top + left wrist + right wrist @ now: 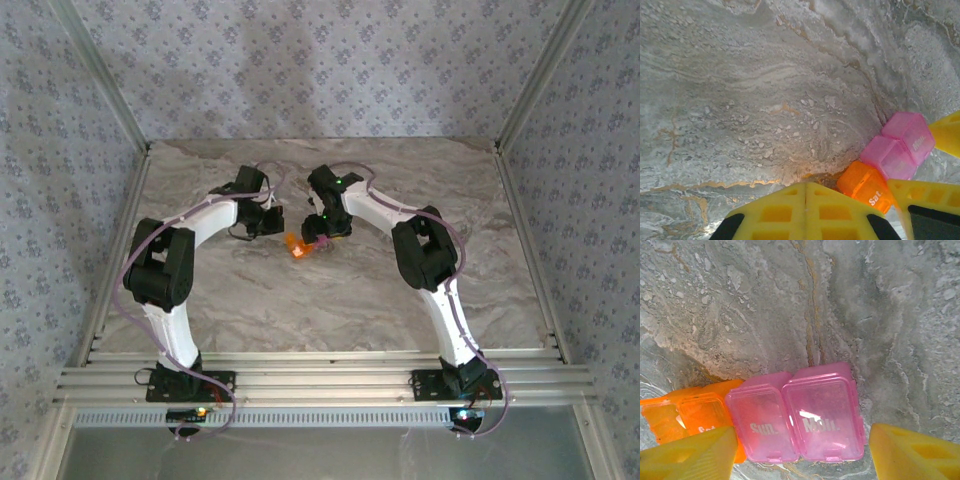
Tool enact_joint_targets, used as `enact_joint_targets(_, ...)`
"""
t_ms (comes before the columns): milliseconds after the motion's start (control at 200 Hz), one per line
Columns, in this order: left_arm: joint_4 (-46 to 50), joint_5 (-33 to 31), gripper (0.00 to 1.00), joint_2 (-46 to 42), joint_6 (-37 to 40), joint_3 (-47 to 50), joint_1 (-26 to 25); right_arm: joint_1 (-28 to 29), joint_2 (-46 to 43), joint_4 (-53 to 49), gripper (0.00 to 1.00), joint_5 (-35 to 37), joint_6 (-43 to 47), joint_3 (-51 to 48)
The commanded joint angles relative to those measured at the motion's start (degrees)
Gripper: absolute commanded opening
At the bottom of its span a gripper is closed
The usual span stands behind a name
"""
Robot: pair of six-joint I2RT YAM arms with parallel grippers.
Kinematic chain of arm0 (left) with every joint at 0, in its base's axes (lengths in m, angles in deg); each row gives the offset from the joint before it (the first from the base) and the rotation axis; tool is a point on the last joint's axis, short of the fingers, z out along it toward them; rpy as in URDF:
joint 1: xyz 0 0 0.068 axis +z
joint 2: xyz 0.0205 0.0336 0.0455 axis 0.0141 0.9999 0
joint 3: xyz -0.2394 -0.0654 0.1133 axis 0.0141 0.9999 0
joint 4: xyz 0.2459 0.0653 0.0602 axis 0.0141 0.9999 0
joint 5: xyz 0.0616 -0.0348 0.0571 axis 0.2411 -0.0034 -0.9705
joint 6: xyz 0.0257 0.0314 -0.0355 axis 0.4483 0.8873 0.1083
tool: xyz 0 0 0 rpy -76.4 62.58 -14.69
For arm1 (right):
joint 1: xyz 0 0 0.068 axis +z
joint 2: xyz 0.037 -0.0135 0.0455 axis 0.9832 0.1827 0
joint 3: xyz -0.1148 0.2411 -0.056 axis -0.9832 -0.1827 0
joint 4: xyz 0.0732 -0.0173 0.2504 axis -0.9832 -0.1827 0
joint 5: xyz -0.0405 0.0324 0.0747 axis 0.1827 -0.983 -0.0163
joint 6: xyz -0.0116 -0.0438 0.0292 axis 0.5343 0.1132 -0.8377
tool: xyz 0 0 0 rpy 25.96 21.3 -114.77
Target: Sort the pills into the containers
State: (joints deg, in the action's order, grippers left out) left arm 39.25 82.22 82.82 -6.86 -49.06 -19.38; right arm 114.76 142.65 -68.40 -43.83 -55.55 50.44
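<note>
The right gripper (pixel 802 440) hangs spread over the containers (pixel 795 417). One yellow finger (pixel 695 452) sits low across the orange cells and the other stands off beyond the pink cell marked Mon, with a gap there, so the jaws straddle the strip lengthwise and pinch nothing. The strip lies flat on the marble-patterned table (pixel 765 300) near its middle: orange cells, then two pink ones in a row, the pink lids shut and facing up. It looks like thin, stiff, hollow plastic, very light and smooth. I judge it would skate on the table or twist out under an uneven squeeze, and the lids could pop. A hold across the short width, on the side walls of a middle cell, seems safer than end to end. From above, the right arm reaches forward and inward, elbow out to the side, wrist pitched down over the strip. The left gripper (pixel 806 205), fingers pressed together and holding nothing, points at the table just beside the orange end — its arm bent in mirror fashion.
</note>
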Motion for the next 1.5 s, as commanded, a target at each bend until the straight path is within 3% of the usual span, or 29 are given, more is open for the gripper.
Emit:
enact_joint_targets(0,-0.5,1.5,0.00,1.0,-0.4,0.7,-0.6,0.0,1.4,-1.9,0.71,-0.2,0.5,0.4)
enact_joint_targets(1494,-5.8,4.8,0.00,-7.2,-7.1,8.5,-5.7,-2.1,1.6,-1.6,0.70,-1.7,-1.4,-1.4)
